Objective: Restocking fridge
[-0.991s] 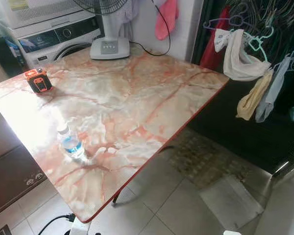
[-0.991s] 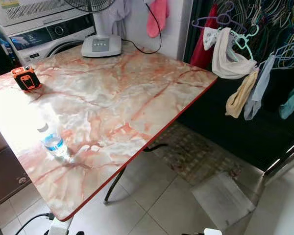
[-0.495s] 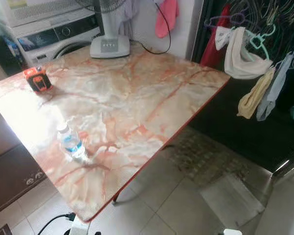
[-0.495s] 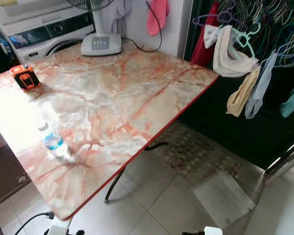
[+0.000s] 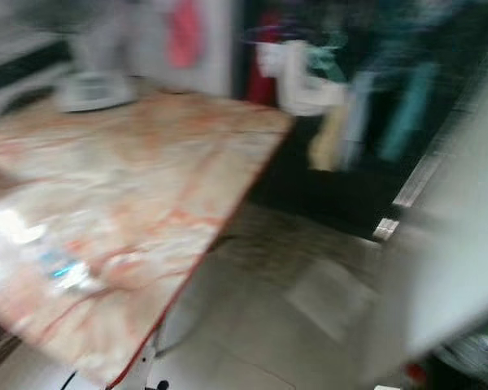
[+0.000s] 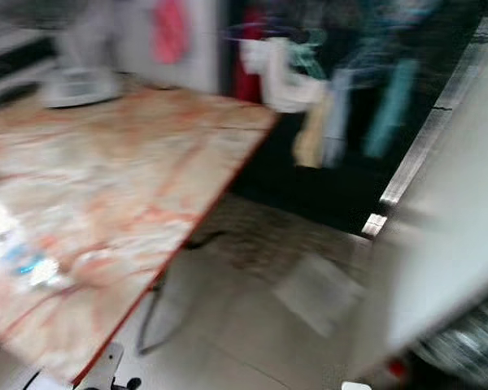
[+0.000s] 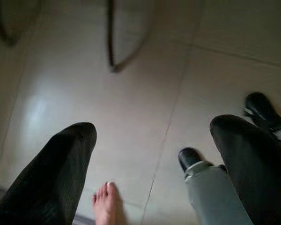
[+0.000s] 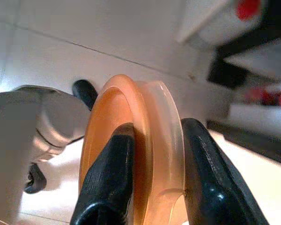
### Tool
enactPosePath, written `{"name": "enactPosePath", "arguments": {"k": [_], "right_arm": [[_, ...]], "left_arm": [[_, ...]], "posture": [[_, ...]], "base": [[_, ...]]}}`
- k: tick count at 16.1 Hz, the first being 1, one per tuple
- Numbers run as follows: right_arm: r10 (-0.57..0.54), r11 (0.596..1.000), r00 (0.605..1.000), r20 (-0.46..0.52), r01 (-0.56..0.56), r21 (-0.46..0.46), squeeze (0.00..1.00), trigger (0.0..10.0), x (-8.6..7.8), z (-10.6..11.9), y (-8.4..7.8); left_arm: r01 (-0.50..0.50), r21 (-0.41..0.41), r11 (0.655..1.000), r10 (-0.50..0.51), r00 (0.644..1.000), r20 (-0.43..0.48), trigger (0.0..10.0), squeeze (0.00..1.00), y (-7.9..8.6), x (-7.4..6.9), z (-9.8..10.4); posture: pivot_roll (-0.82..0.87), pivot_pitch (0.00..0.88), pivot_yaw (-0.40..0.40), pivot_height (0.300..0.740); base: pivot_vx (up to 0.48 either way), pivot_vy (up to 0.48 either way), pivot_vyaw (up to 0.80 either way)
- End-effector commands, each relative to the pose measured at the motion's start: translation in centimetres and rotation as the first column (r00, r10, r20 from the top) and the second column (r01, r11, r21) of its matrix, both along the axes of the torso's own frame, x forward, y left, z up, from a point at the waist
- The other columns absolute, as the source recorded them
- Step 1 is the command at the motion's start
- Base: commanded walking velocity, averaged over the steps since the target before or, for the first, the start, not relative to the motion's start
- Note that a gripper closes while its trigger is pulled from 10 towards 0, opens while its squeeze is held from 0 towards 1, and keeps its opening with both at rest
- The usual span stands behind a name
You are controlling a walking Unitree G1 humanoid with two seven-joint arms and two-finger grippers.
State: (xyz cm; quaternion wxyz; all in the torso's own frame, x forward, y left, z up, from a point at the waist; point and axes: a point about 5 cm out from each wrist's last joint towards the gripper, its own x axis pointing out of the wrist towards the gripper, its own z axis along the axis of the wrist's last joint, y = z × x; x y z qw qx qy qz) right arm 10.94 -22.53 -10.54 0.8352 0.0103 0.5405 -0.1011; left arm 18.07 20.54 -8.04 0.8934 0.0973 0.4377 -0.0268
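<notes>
Clearly, the right gripper (image 8: 152,183) pinched an orange-lidded tub (image 8: 131,150) between its fingers (image 8: 107,178), one on the lid, one on the clear base; likely light, stiff and slippery, it seemed best gripped across its flat faces, while the left gripper (image 7: 154,159) hung open.

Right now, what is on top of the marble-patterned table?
On the table a water bottle near the front edge and a fan base at the far end show; motion blur hides anything smaller.
</notes>
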Motion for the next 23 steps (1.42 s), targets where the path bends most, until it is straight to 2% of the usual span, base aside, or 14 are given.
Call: {"name": "enactPosePath", "arguments": {"k": [1,11,23], "right_arm": [[0.005,1.000,1.000,0.008,-0.006,0.009,0.00,10.0,0.39,0.05,0.27],[0.011,1.000,1.000,0.008,-0.012,0.011,0.00,10.0,0.42,0.07,0.23],[-0.010,1.000,1.000,0.017,0.009,0.028,0.00,10.0,0.40,0.05,0.33]], "left_arm": [[-0.009,0.009,1.000,0.009,0.999,-0.031,10.0,0.00,0.35,-0.83,-0.36],[-0.001,0.015,1.000,0.001,0.999,-0.032,10.0,0.00,0.37,-0.80,-0.35],[0.006,0.015,1.000,-0.006,0.999,-0.036,10.0,0.00,0.40,-0.79,-0.34]], "posture": [[-0.10,0.000,0.033,0.740],[-0.09,0.000,0.032,0.740],[-0.09,0.000,0.032,0.740]], "base": [[0.000,0.000,-0.75],[0.000,0.000,-0.76],[0.000,0.000,0.00]]}}
